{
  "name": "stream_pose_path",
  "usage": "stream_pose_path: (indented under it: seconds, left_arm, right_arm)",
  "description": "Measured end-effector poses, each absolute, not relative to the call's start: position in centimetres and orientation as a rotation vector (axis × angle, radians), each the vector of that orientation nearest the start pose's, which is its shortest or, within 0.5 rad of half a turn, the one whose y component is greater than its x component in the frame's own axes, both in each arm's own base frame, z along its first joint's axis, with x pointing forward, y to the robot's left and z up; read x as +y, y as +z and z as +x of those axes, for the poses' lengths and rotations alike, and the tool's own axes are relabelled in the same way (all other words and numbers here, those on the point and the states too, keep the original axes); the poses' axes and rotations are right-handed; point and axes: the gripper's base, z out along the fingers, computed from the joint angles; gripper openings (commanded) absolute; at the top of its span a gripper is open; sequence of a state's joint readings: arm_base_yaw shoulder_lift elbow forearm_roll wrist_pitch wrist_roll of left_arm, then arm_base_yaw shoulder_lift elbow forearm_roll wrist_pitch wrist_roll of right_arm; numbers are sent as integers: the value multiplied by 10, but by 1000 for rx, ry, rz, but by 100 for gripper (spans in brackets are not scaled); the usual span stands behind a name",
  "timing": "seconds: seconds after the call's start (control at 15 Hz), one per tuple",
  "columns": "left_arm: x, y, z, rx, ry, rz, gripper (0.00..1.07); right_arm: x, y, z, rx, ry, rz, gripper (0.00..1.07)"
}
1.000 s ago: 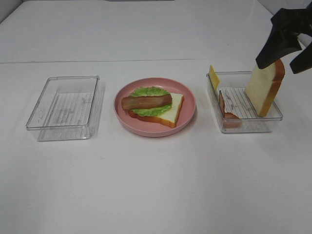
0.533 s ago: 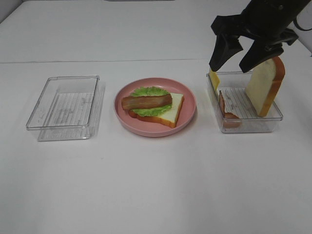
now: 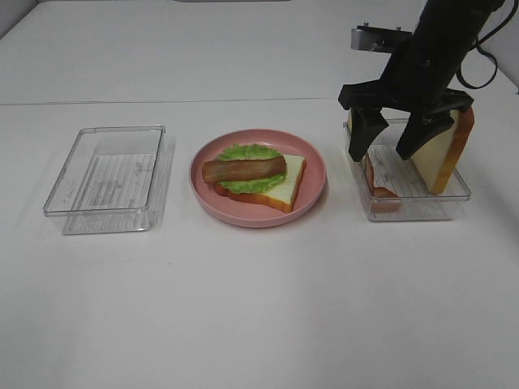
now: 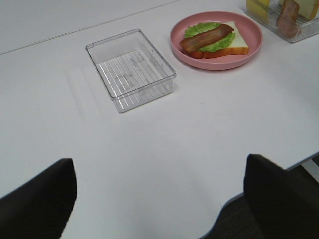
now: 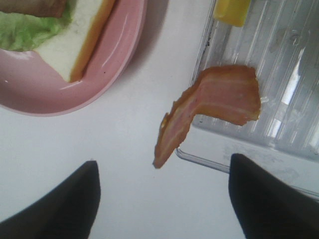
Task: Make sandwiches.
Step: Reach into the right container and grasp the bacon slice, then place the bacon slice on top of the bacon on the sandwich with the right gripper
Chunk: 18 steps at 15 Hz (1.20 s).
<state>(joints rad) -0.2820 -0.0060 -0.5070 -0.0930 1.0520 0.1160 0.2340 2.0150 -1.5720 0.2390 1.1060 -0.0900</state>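
Right hand lower, above tray bacon

cheese slice cut off by edge, bread slice partly behind right hand

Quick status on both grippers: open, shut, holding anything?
Left gripper: jaws open, holding nothing.
Right gripper: jaws open, holding nothing, poised over the bacon strip.

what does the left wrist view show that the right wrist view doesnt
Only left wrist: the second clear tray, away from the food, and the whole pink plate. Only right wrist: a close look at the loose bacon strip, its end poking past the wall of the food tray. Both: plate, lettuce, bottom bread slice, yellow cheese.
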Motion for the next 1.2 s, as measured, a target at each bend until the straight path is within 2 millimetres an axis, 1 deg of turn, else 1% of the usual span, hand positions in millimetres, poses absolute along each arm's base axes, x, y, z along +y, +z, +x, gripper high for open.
stream_pose_path:
  seconds: [0.13, 0.27, 0.33, 0.53, 0.67, 0.73, 0.93, 1.13, 1.2]
  left_arm:
    - [-5, 280, -8, 1985, -216, 405, 86]
    - [-5, 280, -8, 1985, -216, 405, 86]
    - [-5, 280, -8, 1985, -216, 405, 86]
    - [-5, 280, -8, 1985, -216, 405, 86]
    - [-5, 280, -8, 1985, -216, 405, 86]
    - [-5, 280, -8, 1985, -216, 405, 86]
    - [-5, 280, -8, 1985, -216, 405, 86]
    - [-5, 280, -8, 1985, -216, 405, 86]
    - [-5, 280, -8, 1985, -216, 405, 86]
  right_arm:
    - [114, 193, 399, 3018, 338, -333, 66]
    - [115, 186, 402, 3015, 335, -326, 60]
    - [115, 183, 403, 3017, 334, -322, 54]
    - [115, 176, 405, 3021, 331, -318, 33]
    - [116, 176, 406, 3016, 331, -317, 12]
    - [116, 176, 406, 3014, 331, -316, 0]
    - [116, 176, 406, 3014, 331, -316, 0]
    - [115, 181, 405, 3002, 328, -319, 0]
    - [114, 196, 402, 2969, 329, -323, 0]
